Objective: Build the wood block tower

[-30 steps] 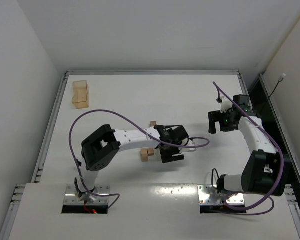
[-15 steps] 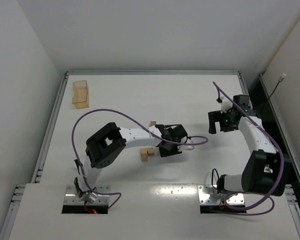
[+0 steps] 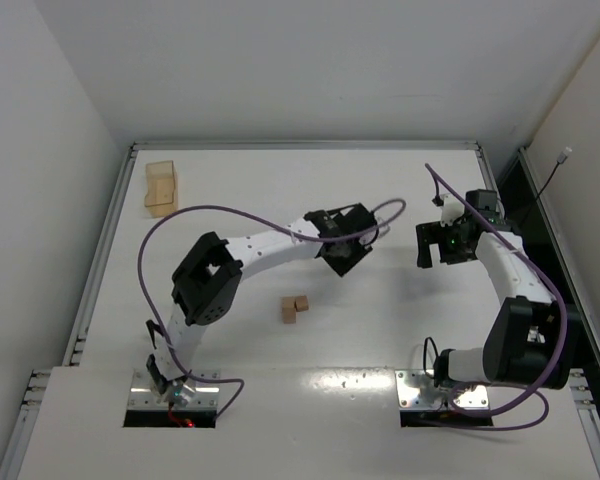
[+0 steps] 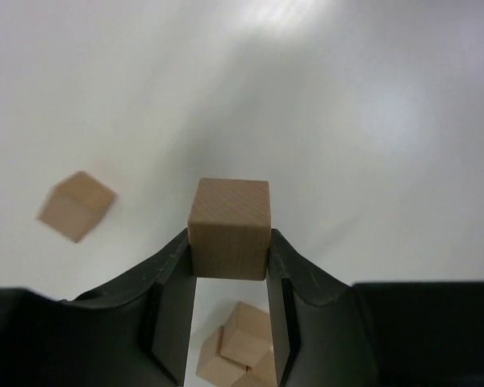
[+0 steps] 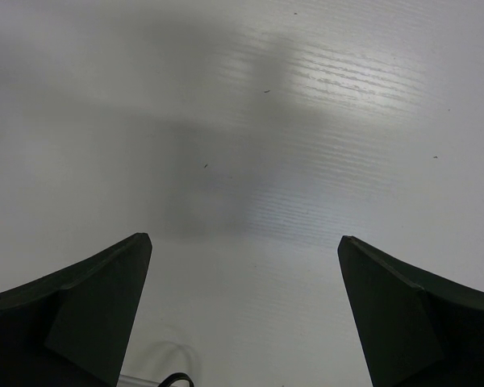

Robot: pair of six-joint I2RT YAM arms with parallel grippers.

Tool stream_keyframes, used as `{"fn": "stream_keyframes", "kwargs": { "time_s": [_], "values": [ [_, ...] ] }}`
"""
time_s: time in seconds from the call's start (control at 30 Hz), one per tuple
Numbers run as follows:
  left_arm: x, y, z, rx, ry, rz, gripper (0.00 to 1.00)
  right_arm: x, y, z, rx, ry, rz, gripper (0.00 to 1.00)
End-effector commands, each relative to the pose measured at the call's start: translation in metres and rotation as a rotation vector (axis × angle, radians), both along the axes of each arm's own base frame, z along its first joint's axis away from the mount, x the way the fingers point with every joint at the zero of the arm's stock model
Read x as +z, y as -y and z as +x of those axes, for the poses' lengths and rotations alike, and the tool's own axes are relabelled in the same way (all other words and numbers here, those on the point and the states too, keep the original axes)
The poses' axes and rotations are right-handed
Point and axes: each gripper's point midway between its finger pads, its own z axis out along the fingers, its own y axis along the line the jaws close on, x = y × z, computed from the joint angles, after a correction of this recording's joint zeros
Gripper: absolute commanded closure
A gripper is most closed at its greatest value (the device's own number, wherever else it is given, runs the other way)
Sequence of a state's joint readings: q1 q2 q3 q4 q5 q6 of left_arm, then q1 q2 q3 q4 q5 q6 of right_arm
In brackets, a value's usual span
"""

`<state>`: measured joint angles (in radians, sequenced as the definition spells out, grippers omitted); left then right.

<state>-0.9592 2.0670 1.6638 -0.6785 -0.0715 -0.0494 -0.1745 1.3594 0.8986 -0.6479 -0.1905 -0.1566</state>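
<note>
**Overhead view.** The left end effector (image 3: 337, 258) is seen reached out over the middle of the white table (image 3: 280, 190); what it carries cannot be made out from here. Three wooden blocks (image 3: 295, 307) are found on the table nearer the arm bases, side by side and close against each other. An open tan box (image 3: 162, 188) is placed near the far left corner, well apart from the blocks. The right end effector (image 3: 432, 245) is held over the right side of the table.

**Left wrist view.** A single block (image 4: 229, 218) is pinched by the left end effector (image 4: 229, 246). It is gripped on two opposite faces by the black fingers (image 4: 173, 298) and is held clear of the table. Through the gap below it, the group of blocks (image 4: 238, 355) is seen lying on the table (one partly overlaps the others from this angle). Another lone block (image 4: 75, 205) is seen on the table to the left, blurred.

**Right wrist view.** The right end effector (image 5: 244, 239) is spread wide. Its two dark fingers (image 5: 89, 314) are seen at the lower corners, with plain white table (image 5: 242, 121) and a bit of black cable between them.
</note>
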Motion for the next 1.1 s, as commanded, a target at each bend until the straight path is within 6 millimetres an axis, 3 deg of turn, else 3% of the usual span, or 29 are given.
{"fn": "stream_keyframes", "kwargs": {
  "time_s": [0.0, 0.07, 0.27, 0.67, 0.83, 1.03, 1.07],
  "values": [
    [0.034, -0.004, 0.037, 0.407, 0.022, -0.075, 1.0, 0.009, 0.001, 0.012, -0.009, 0.037, 0.01, 0.0],
    [0.035, -0.016, 0.044, 0.535, 0.06, -0.054, 1.0, 0.009, 0.001, 0.012, -0.009, 0.038, 0.01, 0.0],
    [0.046, -0.04, 0.066, 0.662, 0.153, -0.018, 1.0, 0.009, 0.001, 0.012, -0.009, 0.029, 0.011, 0.0],
    [0.021, -0.098, 0.11, 0.811, -0.027, -0.045, 1.0, 0.006, -0.004, 0.013, 0.005, 0.021, 0.021, 0.0],
    [0.006, -0.101, 0.101, 0.803, -0.156, -0.073, 1.0, 0.004, -0.004, 0.012, 0.005, 0.012, 0.023, 0.0],
    [0.023, -0.099, 0.093, 0.825, -0.197, -0.133, 1.0, 0.001, -0.004, 0.012, 0.004, 0.003, 0.024, 0.0],
    [0.016, -0.101, 0.087, 0.835, -0.22, -0.121, 1.0, 0.001, -0.004, 0.012, 0.004, 0.003, 0.024, 0.0]
  ]
}}
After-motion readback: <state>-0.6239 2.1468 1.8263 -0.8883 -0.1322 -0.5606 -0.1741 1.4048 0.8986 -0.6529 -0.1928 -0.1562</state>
